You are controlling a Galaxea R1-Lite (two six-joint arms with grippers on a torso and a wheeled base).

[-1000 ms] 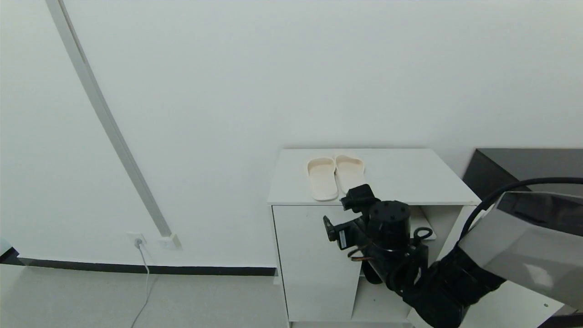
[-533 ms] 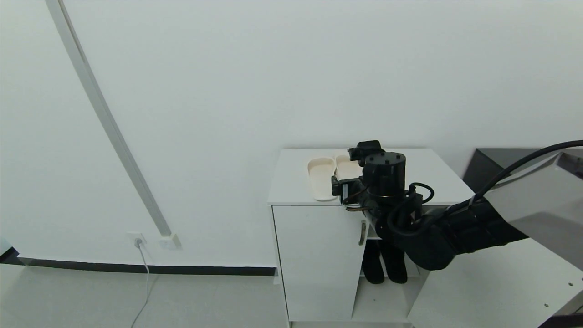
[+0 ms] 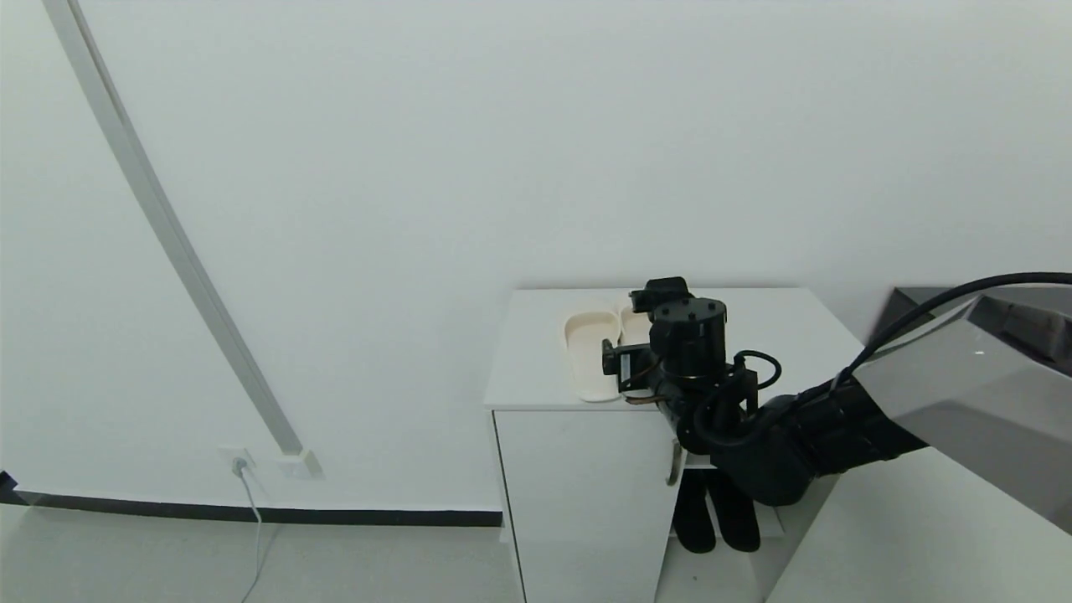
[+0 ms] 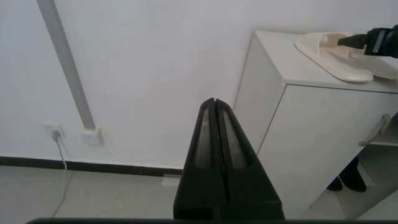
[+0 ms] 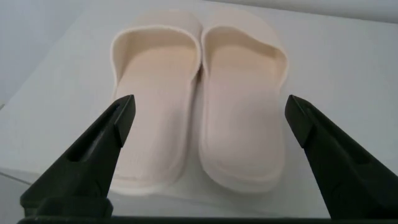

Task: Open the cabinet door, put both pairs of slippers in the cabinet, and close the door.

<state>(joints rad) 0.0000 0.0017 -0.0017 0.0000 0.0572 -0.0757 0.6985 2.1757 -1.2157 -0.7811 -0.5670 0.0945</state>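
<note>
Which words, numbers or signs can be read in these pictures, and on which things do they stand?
None can be read.
The cabinet, the cream slippers on its top, the black slippers inside it and the wall socket show no print.

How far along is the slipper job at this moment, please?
Done: the cabinet door stands open and the black slippers sit inside the cabinet. In hand: the right hand, open, faces the cream slippers on the cabinet top, not yet gripping. Left: grasp that pair, put it inside, close the door.
</note>
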